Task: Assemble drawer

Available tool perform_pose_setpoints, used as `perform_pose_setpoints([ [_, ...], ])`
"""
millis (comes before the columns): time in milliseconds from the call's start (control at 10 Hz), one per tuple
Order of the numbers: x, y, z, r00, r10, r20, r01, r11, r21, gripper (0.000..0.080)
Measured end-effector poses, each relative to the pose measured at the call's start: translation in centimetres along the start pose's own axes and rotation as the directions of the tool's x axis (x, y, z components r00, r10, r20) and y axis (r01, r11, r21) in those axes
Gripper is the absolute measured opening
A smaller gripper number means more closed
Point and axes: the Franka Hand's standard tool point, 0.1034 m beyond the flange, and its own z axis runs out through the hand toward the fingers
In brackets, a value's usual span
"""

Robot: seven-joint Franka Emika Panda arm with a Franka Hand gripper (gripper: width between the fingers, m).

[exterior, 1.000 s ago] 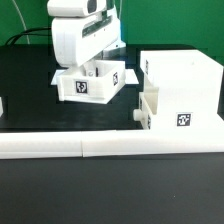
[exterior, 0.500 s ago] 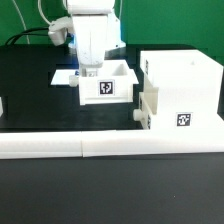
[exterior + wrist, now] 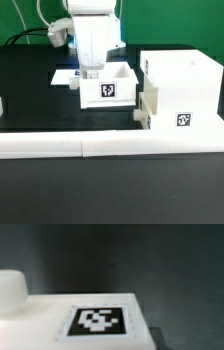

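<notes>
Tray (image 3: 107, 88) w/ end effector (image 3: 89, 71) shifted slightly toward shell (image 3: 183, 92).

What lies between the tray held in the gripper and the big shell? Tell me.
In the exterior view, only a narrow strip of bare black table separates the held tray from the shell; the second tray sits in the shell's front.
</notes>
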Motion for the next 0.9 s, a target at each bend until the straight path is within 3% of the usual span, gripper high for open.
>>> perform_pose_setpoints([
  [100,0.17,0.67,0.02,1.0,-0.011,0.002,0.011,1.0,0.0,0.0042],
  [900,0.19,0.58,0.16,1.0,-0.014,0.003,0.014,1.0,0.003,0.0042],
])
